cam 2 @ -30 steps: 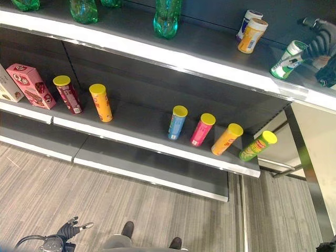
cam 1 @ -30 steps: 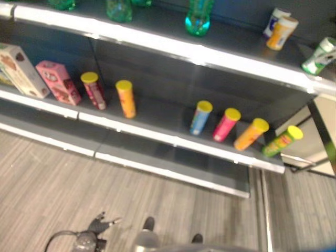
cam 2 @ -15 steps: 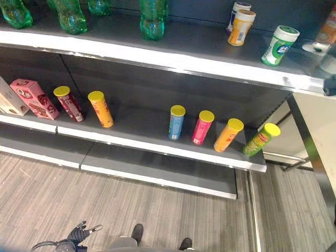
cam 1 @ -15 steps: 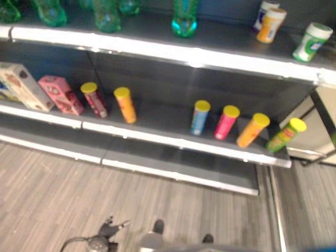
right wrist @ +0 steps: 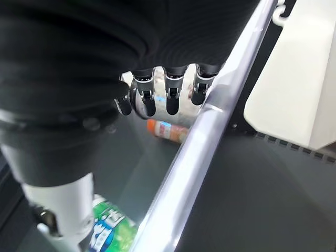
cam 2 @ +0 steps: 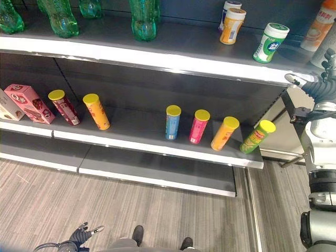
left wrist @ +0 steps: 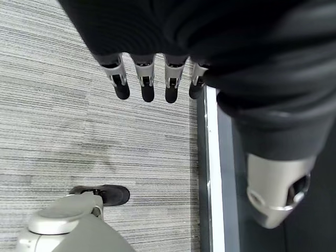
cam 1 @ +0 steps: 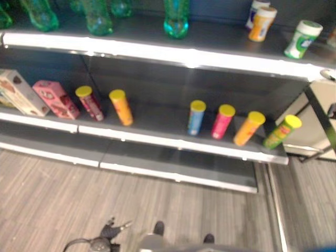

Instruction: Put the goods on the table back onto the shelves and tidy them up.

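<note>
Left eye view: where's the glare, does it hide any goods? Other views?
Left eye view: strong glare along the upper shelf's front edge, peaking mid-span, covering no goods. Right eye view: milder there; the yellow-lidded tubes stand in shade below, colours still distinguishable. Right wrist view: a highlight streaks that edge.

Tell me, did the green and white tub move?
No. The tub stood upright at the top shelf's front edge; now it still stands there, beside the orange bottle.

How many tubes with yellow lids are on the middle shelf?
6. On the left, a dark red tube and an orange tube. On the right, a blue tube, a pink tube, another orange one and a green tube.
</note>
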`<state>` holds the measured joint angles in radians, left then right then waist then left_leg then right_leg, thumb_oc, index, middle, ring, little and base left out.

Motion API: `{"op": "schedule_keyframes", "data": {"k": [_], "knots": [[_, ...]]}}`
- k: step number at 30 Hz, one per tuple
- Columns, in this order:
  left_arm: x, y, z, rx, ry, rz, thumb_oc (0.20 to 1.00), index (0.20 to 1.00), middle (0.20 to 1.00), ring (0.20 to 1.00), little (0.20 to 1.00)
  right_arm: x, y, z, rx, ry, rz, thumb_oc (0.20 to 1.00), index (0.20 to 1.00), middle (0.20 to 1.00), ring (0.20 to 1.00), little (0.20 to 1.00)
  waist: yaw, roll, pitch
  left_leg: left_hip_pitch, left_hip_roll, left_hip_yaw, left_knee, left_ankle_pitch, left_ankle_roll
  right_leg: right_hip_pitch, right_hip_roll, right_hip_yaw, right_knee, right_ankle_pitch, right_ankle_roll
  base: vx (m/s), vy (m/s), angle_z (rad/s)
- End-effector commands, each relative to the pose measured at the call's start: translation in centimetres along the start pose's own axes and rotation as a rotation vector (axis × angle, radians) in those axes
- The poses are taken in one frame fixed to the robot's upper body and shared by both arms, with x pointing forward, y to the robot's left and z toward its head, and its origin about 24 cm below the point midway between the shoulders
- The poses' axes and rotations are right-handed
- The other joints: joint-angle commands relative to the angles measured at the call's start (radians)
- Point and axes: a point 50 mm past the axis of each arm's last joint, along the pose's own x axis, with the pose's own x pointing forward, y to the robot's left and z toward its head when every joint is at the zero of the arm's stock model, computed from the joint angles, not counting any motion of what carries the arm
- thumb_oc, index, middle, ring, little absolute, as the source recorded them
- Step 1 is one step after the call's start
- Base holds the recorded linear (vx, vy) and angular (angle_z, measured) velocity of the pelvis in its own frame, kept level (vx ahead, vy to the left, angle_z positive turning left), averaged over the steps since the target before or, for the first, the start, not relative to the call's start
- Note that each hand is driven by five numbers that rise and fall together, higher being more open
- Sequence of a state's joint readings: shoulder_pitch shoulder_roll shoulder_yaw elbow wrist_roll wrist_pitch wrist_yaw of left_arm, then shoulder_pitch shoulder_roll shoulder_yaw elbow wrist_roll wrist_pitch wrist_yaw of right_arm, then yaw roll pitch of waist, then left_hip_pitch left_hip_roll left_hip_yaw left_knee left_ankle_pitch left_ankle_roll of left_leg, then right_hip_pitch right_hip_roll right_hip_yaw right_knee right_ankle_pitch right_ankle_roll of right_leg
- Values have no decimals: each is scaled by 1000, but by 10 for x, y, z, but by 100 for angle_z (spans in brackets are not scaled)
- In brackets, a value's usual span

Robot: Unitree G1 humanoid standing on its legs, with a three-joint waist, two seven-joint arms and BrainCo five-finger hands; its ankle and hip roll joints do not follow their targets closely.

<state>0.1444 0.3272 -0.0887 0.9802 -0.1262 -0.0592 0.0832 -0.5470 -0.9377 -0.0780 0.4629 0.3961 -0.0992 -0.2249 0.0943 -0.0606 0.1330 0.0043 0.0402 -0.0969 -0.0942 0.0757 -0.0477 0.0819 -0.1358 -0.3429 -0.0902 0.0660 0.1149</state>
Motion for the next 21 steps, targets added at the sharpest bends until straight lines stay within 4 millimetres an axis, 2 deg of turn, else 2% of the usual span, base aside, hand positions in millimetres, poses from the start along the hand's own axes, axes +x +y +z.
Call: {"op": "schedule_keyframes", "data": {"k": [1, 10, 21], "knots": [[6, 15, 23, 82, -68, 27, 1000, 1000, 1000, 1000, 1000, 18, 1, 43, 58, -155, 5, 1000, 1000, 1000, 1000, 1000, 55, -34, 7, 55, 22, 53, 7, -131, -43, 48, -69, 6, 18, -52, 83, 0, 0, 0], [6, 14, 22, 91, -61, 22, 1000, 1000, 1000, 1000, 1000, 31, 0, 51, 75, -134, 19, 1000, 1000, 1000, 1000, 1000, 64, -42, 6, 57, 23, 44, 7, -130, -44, 47, -71, -1, 27, -54, 82, 1, 1, 1], [7, 14, 25, 73, -63, 27, 1000, 1000, 1000, 1000, 1000, 42, 26, 59, 116, -106, 92, 1000, 1000, 1000, 1000, 1000, 73, -51, 11, 50, 24, 36, 7, -124, -45, 46, -71, -10, 33, -55, 79, -1, 3, 6]]}}
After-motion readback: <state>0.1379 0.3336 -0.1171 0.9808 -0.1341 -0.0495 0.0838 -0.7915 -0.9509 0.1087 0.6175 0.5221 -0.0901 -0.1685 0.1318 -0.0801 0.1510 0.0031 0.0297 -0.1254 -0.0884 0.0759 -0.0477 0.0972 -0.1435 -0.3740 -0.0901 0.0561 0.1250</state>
